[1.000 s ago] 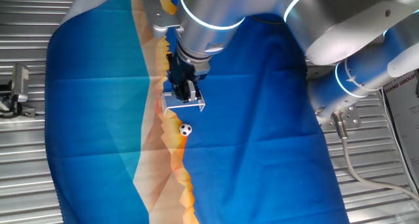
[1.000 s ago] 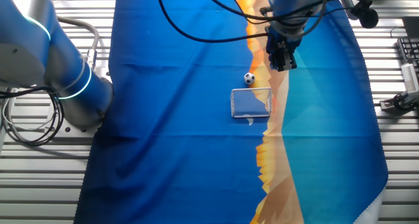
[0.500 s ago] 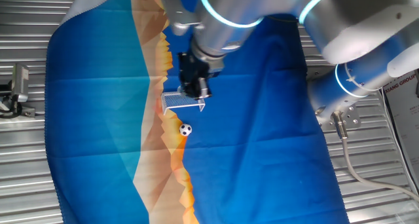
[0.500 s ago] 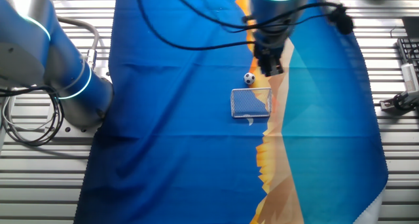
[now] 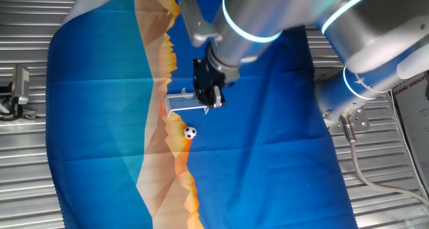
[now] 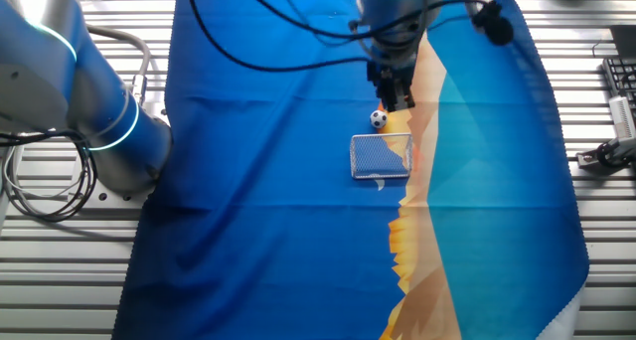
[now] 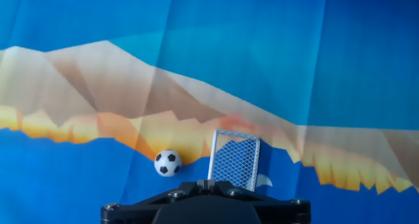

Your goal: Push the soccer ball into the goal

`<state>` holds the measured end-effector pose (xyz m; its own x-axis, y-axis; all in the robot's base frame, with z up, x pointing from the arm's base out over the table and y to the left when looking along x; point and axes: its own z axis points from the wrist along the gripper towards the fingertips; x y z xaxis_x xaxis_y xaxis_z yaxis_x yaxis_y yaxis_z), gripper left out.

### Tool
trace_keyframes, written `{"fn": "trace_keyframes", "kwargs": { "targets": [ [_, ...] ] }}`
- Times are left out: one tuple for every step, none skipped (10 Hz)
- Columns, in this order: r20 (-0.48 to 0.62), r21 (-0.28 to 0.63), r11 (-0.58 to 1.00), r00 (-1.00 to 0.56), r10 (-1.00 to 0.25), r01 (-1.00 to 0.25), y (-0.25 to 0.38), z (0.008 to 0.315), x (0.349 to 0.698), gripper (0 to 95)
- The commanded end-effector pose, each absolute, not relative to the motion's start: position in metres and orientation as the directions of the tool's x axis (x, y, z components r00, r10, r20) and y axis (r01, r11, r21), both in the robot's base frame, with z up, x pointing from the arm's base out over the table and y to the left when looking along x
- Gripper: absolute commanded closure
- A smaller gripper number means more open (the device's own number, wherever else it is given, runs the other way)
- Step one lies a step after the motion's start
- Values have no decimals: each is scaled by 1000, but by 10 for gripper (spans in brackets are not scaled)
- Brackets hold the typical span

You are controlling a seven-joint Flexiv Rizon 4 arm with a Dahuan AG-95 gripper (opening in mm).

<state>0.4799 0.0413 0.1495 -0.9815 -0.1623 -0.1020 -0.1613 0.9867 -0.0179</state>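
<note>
- Soccer ball (image 5: 190, 132) (image 6: 379, 119) (image 7: 168, 163) — small, white with black patches; rests on the orange jagged band of the cloth, just beside the goal and outside its frame, not touching it as far as can be seen.
- Goal (image 5: 186, 103) (image 6: 382, 155) (image 7: 234, 160) — thin white frame with pale mesh; stands on the cloth where the dark blue meets the orange band.
- Gripper (image 5: 208, 95) (image 6: 397, 96) — dark, pointing down over the cloth. In one fixed view it overlaps the goal's end; in the other it hangs just beyond the ball, on the side away from the goal. Fingers read as close together, but whether fully closed cannot be told; nothing is seen between them.
- Hand view — only the dark gripper body shows at the bottom edge, with ball and goal side by side just ahead.
- Cloth (image 5: 268, 155) (image 6: 248, 231) — blue with a mountain print, spread over the ribbed metal tabletop (image 5: 20, 162) (image 6: 606, 270).
- Robot arm (image 5: 268, 15) — silver with glowing blue rings.
</note>
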Motion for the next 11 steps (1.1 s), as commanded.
{"fn": "trace_keyframes", "kwargs": {
  "targets": [
    [-114, -23, 991, -985, -132, -130, 52, 147, 480, 950],
    [-115, -26, 993, -986, -117, -115, 59, 146, 480, 950],
    [-116, -31, 995, -988, -101, -98, 66, 145, 479, 950],
    [-118, -28, 997, -990, -81, -78, 71, 144, 479, 950],
    [-124, -32, 997, -990, -70, -66, 78, 140, 479, 950],
    [-129, -34, 998, -990, -60, -57, 83, 137, 478, 950],
    [-132, -35, 998, -990, -57, -53, 87, 135, 477, 950],
    [-133, -34, 998, -990, -54, -50, 92, 133, 476, 950],
    [-133, -32, 998, -990, -50, -46, 97, 130, 474, 950],
    [-132, -30, 999, -990, -48, -45, 100, 128, 473, 950],
    [-132, -28, 999, -990, -47, -43, 103, 126, 472, 950]
  ]
}}
